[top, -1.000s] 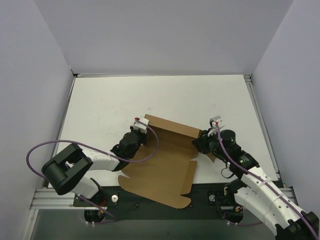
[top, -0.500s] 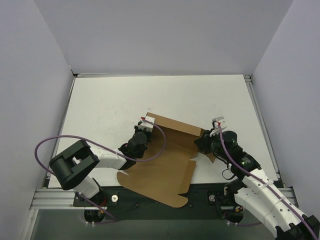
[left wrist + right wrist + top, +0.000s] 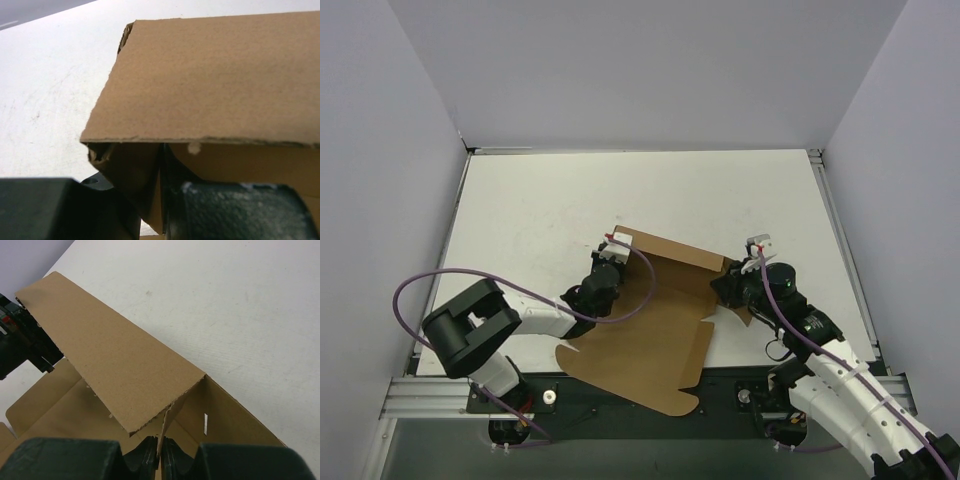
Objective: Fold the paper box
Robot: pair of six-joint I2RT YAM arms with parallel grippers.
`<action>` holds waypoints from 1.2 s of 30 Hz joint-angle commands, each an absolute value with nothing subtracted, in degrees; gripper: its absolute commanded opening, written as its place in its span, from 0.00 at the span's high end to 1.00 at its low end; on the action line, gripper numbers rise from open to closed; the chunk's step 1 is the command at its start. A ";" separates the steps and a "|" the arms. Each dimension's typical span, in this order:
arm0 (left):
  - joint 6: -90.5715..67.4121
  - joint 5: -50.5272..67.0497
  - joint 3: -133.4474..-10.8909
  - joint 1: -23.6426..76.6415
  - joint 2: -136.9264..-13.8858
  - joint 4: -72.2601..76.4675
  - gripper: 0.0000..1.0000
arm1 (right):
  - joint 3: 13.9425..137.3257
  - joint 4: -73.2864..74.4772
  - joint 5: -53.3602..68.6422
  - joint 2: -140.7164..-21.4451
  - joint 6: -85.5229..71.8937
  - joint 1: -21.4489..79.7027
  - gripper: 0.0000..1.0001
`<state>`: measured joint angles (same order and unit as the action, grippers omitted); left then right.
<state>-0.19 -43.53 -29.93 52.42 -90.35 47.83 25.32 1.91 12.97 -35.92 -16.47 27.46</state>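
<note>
The paper box (image 3: pixel 650 330) is a brown cardboard sheet, partly folded, lying at the near middle of the table. Its far panel (image 3: pixel 672 255) is raised and tipped over the sheet. My left gripper (image 3: pixel 612 262) is shut on the left end flap of that panel; the wrist view shows the flap (image 3: pixel 150 185) pinched between my fingers under the panel (image 3: pixel 215 80). My right gripper (image 3: pixel 728 285) is shut on the right end flap (image 3: pixel 161 440), seen edge-on between the pads, with the raised panel (image 3: pixel 110 355) ahead.
The white table (image 3: pixel 540 210) stretches behind and to both sides of the box. Grey walls stand on three sides. The near part of the sheet (image 3: pixel 665 395) hangs over the black base rail (image 3: pixel 740 385). A purple cable (image 3: pixel 420 285) loops from the left arm.
My left gripper has moved slightly right, and the raised panel looks much the same. The right gripper has barely shifted.
</note>
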 commanded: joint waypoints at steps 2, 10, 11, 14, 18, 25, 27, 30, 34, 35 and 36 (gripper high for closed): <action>-3.85 -36.66 -31.37 52.03 -85.97 28.43 0.77 | 28.65 4.13 12.67 -36.30 -18.01 27.86 0.85; -15.90 -29.72 -39.37 50.10 -85.61 8.18 0.78 | 33.05 13.97 1.77 -36.83 -23.11 31.97 0.41; -16.87 -28.66 -39.55 49.75 -85.61 6.78 0.77 | 32.87 15.80 0.19 -36.57 -23.99 32.95 0.39; -18.01 -27.69 -39.55 49.13 -85.43 5.63 0.77 | 31.56 17.75 -6.32 -37.44 -28.64 36.56 0.39; -18.81 -26.02 -39.20 48.60 -84.90 5.71 0.77 | 27.43 16.97 -9.14 -39.55 -35.67 37.71 0.38; -18.46 -25.05 -38.67 48.16 -83.94 6.15 0.78 | 26.01 13.18 -13.79 -46.05 -37.44 37.62 0.39; -18.19 -24.87 -38.24 47.81 -83.59 6.33 0.78 | 25.75 12.92 -14.50 -47.98 -38.58 37.70 0.40; -17.49 -24.17 -37.53 47.46 -82.62 7.20 0.78 | 24.88 12.48 -16.08 -49.66 -40.42 37.62 0.42; -16.44 -21.63 -35.07 47.11 -81.13 11.24 0.78 | 22.42 8.54 -15.47 -51.06 -41.13 37.44 0.45; -16.09 -21.19 -34.98 47.02 -81.04 11.60 0.78 | 22.15 8.00 -15.29 -51.93 -41.39 37.35 0.46; -16.00 -21.18 -34.98 47.11 -81.04 11.69 0.78 | 21.97 7.48 -15.29 -52.38 -41.74 37.27 0.47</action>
<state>-17.34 -24.62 -36.58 47.51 -81.82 12.84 23.33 10.48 -13.10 -50.61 -39.48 37.32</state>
